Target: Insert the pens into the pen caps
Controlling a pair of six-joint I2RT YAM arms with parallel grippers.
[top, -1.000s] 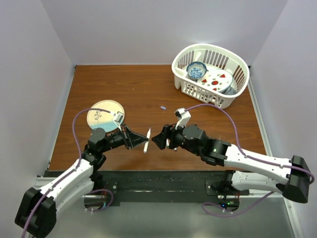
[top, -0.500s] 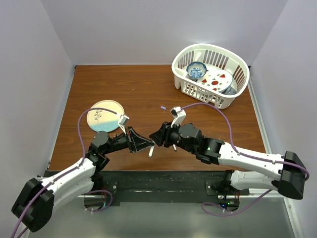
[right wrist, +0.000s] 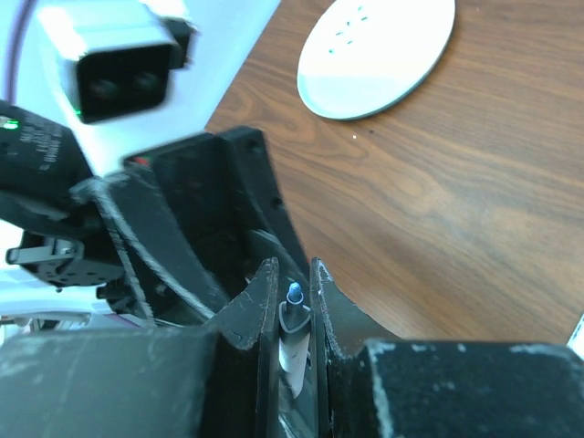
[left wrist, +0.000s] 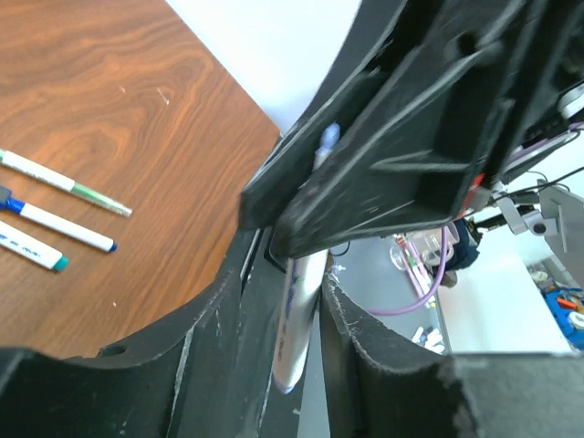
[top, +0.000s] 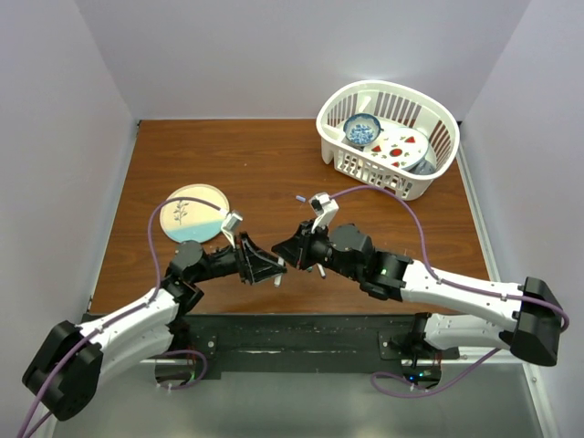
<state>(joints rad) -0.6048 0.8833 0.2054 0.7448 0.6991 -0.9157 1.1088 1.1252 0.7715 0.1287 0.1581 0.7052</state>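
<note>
The right hand (right wrist: 292, 270) is narrow and pinched on a white pen (right wrist: 293, 339). The pen's blue tip pokes out just past the fingertips, toward the left hand (left wrist: 290, 266). The 2 hands meet nose to nose above the counter (left wrist: 137, 91). The left hand's fingers (left wrist: 360, 347) stand a little apart on either side of the same pen and seem not to squeeze it.

This looks like a regrip, with the right hand steadying the pen while the left hand takes a new hold before any capping.

3 other pens (left wrist: 57, 224) lie flat on the counter off to one side of the left hand, well apart from it. A small blue piece (top: 298, 197), probably a cap, lies on the counter just beyond the right hand's wrist. Further out are a plate (top: 193, 213) beyond the left hand and a white basket (top: 388, 137) far beyond the right.

Next, the left hand should close on the pen again, and the right hand should let go and back off without dragging it. The right hand then needs to fetch a cap and hold it mouth-first toward the blue tip.
</note>
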